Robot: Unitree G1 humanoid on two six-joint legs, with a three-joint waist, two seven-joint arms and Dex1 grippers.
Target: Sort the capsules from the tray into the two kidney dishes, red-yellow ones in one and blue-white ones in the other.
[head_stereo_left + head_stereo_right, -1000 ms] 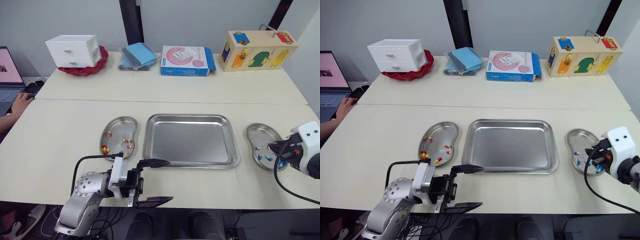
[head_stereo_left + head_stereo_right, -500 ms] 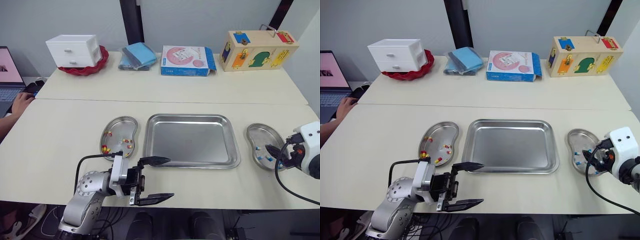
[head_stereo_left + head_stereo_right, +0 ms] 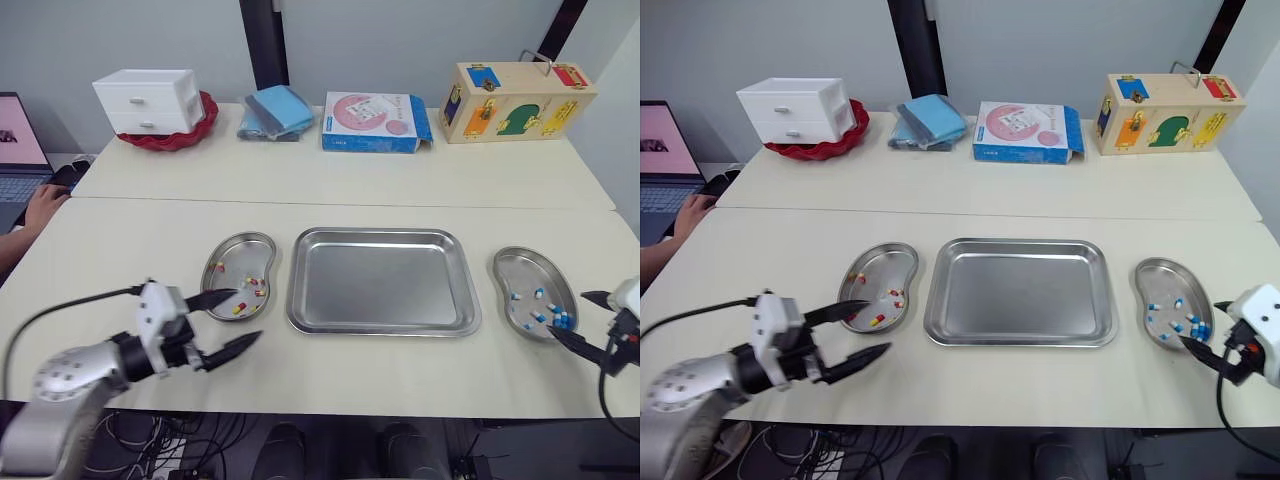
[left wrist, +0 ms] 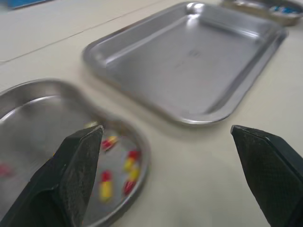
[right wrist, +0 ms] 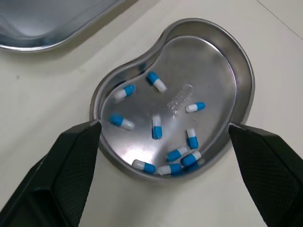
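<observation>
The steel tray (image 3: 385,280) lies in the middle of the table with no capsules in it. To its left, a kidney dish (image 3: 238,262) holds several red-yellow capsules (image 4: 128,163). The kidney dish (image 3: 528,282) on the right holds several blue-white capsules (image 5: 156,127). My left gripper (image 3: 232,322) hovers open and holds nothing, at the near edge of the left dish. Just in front of the right dish, my right gripper (image 3: 580,318) is also open and holds nothing.
On the far table stand a white drawer box (image 3: 148,100) in a red bowl, blue cloths (image 3: 275,110), a flat carton (image 3: 375,120) and a wooden latch box (image 3: 515,100). A laptop (image 3: 18,150) and a person's hand (image 3: 45,208) are at the left edge.
My left arm swung left, from the tray's front to the left dish. My right gripper opened above the right dish and drew back toward the table's front edge.
</observation>
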